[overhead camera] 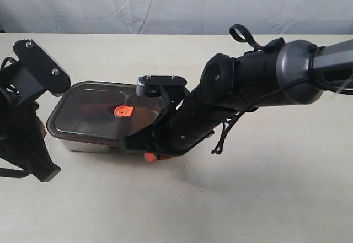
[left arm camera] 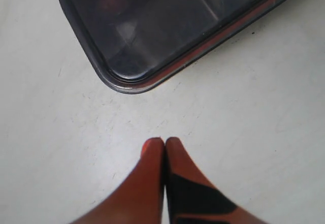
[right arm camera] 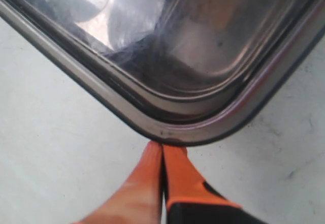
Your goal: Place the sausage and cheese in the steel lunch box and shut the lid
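Resting on the left half of the desk (overhead camera: 265,199), the steel lunch box (overhead camera: 83,144) had its dark tinted lid (overhead camera: 99,97) lying over it but not lined up, its near edge jutting out past the box's rim. The lid's orange valve (overhead camera: 123,111) showed at its centre. Through the tint a dull red blur, taken for the sausage (overhead camera: 91,109), lay inside the box on the side nearer the left arm. The cheese could not be made out under the dark plastic.

The right arm reached across the middle of the desk to the box's near right corner. The right gripper (right arm camera: 163,150) was clenched with nothing between its orange fingers, and its tips pointed at the lid's rounded corner. They looked to be right against the rim there, though actual contact could not be told. From the outside the same gripper (overhead camera: 151,156) showed only as an orange tip beneath the black wrist.

The left gripper (left arm camera: 165,144) was also clenched and held nothing, its red fingers pressed together over bare desk. It sat near the box's left end but apart from it, with a strip of desk between its tips and the nearest lid corner (left arm camera: 127,82).
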You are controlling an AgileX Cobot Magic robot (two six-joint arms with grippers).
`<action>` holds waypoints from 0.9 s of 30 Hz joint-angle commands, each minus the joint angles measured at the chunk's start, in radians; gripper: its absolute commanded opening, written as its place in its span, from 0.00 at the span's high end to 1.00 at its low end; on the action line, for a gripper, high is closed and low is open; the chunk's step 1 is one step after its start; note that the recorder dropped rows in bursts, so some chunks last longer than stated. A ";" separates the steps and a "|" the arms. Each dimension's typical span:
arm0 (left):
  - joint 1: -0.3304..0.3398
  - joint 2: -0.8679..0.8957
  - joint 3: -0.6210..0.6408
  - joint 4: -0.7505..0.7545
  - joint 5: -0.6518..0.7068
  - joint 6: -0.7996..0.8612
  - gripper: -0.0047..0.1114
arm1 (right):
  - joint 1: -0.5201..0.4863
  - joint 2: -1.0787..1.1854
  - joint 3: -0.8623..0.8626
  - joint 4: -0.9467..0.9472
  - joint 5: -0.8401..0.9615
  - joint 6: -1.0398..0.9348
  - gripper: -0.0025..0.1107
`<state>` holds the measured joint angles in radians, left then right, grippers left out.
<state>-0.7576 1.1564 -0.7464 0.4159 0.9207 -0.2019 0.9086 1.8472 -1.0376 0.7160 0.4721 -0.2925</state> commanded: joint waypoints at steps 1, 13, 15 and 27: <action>-0.002 -0.008 -0.003 0.009 -0.001 -0.007 0.96 | 0.000 0.001 -0.005 -0.001 -0.027 -0.004 0.99; -0.002 -0.008 -0.003 0.009 -0.001 -0.007 0.96 | 0.000 -0.010 -0.005 -0.001 -0.033 -0.004 0.99; -0.002 -0.008 -0.003 0.009 -0.001 -0.007 0.96 | 0.000 -0.020 -0.005 -0.002 -0.037 -0.004 0.99; -0.002 -0.008 -0.003 0.005 -0.003 -0.007 0.96 | 0.000 -0.046 -0.005 -0.012 -0.085 -0.004 0.99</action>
<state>-0.7576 1.1564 -0.7464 0.4215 0.9207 -0.2037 0.9086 1.8099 -1.0376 0.7122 0.4085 -0.2925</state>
